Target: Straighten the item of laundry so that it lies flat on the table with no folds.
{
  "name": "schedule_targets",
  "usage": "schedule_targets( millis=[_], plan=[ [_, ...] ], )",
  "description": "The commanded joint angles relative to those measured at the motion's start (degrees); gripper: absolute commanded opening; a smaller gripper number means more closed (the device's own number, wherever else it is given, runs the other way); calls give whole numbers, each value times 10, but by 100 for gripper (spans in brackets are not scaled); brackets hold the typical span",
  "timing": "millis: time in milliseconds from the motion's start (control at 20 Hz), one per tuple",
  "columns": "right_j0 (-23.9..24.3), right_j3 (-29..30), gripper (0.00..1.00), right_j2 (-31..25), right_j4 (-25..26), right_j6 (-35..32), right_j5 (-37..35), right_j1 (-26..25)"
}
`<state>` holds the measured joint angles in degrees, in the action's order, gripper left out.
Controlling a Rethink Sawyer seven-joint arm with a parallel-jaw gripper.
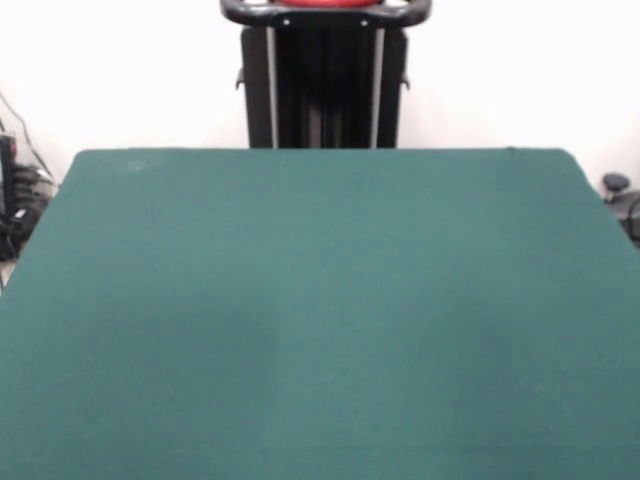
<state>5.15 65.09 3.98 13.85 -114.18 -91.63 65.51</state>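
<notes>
Towel: not visible anywhere in front view, so no location to give; table (320, 330) shows only bare dark green felt-like top edge to edge, no cloth, no folds to judge. Front view also shows robot pedestal (322, 85) upright at table's far side, black w/ light vertical rails, and a bit of red and black arm base (325, 10) at top edge. Gripper doesn't show at all, arm apparently drawn back, so can't say whether pincer is apart or together. Cables (20, 195) at one side edge off the table, some dark gear (620, 200) at the other. Overhead view: not supplied for this moment, nothing to add. Handling, judgement only from task wording: laundry item prob. soft, light, limp, drags on felt rather than slides; best pinched at a corner or free edge and pulled outward, low, to spread w/o bunching. Task looks not started or towel not yet placed; can't tell which.
</notes>
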Motion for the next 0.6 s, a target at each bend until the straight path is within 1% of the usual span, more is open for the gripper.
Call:
schedule_targets(
  millis=[50,200,600],
  plan=[
    [-24,10,100,-25,0,-64,-59,-30],
    [-24,19,100,-25,-15,-73,-42,-31],
    [-26,29,100,-21,-27,-82,-35,-30]
  ],
)
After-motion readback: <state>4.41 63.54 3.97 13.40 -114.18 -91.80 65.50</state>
